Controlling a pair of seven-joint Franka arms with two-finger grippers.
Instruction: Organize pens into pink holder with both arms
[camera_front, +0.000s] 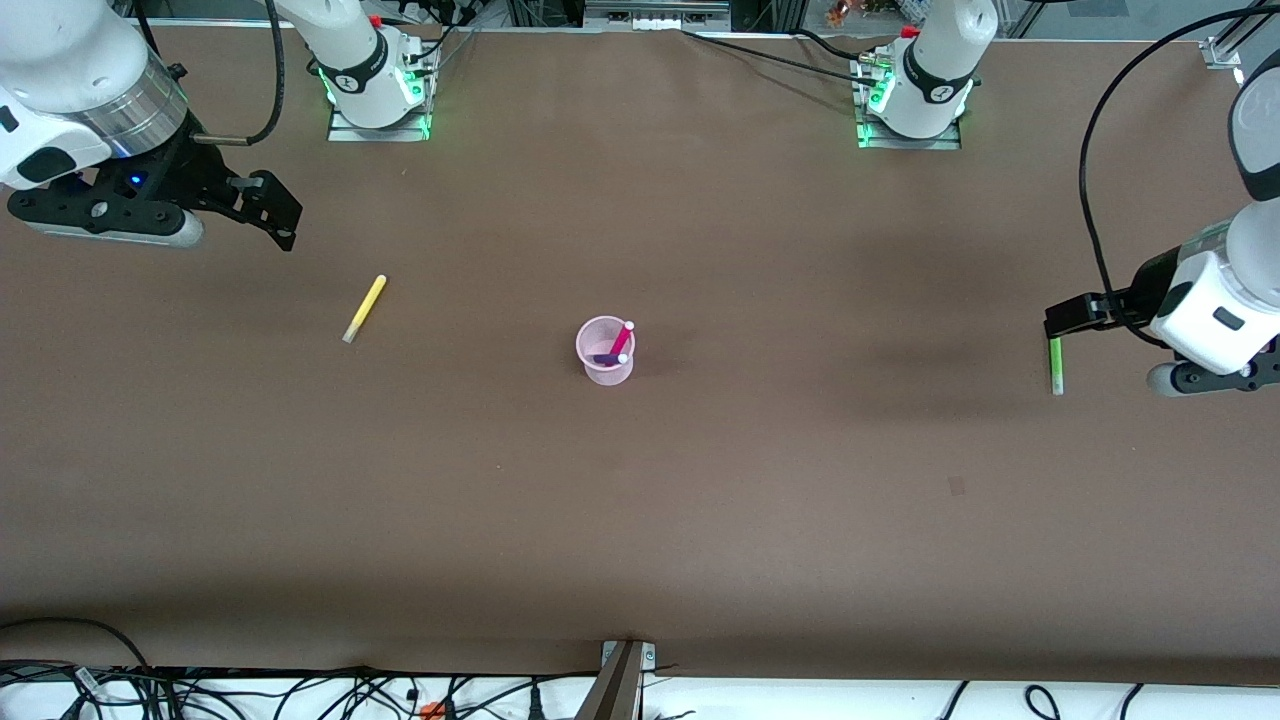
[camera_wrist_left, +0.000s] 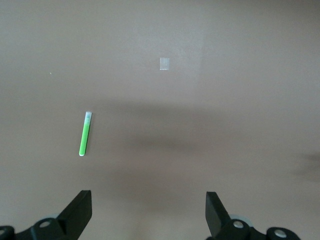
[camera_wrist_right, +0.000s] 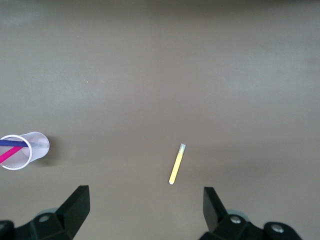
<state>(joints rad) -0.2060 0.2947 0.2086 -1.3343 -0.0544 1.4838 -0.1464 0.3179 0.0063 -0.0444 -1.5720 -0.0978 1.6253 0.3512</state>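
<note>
The pink holder stands mid-table with the magenta pen and the purple pen in it. The yellow pen lies flat toward the right arm's end. The green pen lies flat toward the left arm's end. My right gripper is open and empty, in the air high above the table; its wrist view also shows the holder. My left gripper is open and empty, in the air high above the table.
A small pale patch marks the brown table nearer the front camera than the green pen; it also shows in the left wrist view. Both arm bases stand along the table's edge farthest from the front camera.
</note>
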